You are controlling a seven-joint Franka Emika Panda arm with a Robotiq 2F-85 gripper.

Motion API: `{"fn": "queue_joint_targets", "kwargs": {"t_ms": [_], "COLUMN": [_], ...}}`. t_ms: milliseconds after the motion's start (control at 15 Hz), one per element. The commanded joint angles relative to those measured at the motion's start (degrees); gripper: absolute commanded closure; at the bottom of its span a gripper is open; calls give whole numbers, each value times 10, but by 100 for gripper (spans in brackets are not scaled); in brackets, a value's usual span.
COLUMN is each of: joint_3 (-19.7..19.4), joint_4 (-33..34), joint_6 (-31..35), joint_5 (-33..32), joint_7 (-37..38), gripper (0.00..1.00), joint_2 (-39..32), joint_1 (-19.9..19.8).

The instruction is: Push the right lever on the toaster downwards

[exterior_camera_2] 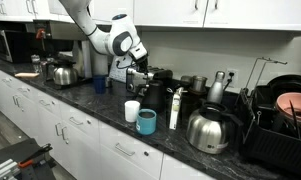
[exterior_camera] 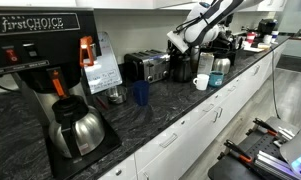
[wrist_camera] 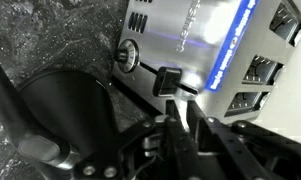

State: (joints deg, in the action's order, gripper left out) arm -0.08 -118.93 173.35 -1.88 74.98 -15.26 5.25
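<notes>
- My fingers (wrist_camera: 175, 120) look slightly apart with nothing between them. Their tips are just short of the toaster (wrist_camera: 190, 35) front.
- Just beyond the tips is the toaster's black lever (wrist_camera: 168, 80), sitting in its slot. A round dial (wrist_camera: 128, 55) is beside it on the steel face.
- I judge this to be the approach step: I am lined up on the lever but not yet bearing on it. The wrist view shows only this one lever, so I take it for the right one.
- The next move calls for setting my tips on top of the lever and pressing straight along the slot. If I come in at a slant, I would expect to slip off.
- The toaster (exterior_camera: 145, 67) stands on the dark stone bench (exterior_camera: 180, 105), against the wall.
- I can see writing on the toaster face.
- Well past the toaster along the bench, the black coffee brewer (exterior_camera: 35, 60) reads "first CHOICE".
</notes>
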Motion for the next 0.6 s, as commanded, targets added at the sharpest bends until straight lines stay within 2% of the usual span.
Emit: {"fn": "queue_joint_targets", "kwargs": {"t_ms": [0,533], "joint_3": [-9,-14], "joint_4": [35,70], "joint_6": [-8,-10], "joint_5": [10,1], "joint_7": [41,94], "gripper": [100,100], "joint_2": [-27,-63], "joint_1": [7,12]}}
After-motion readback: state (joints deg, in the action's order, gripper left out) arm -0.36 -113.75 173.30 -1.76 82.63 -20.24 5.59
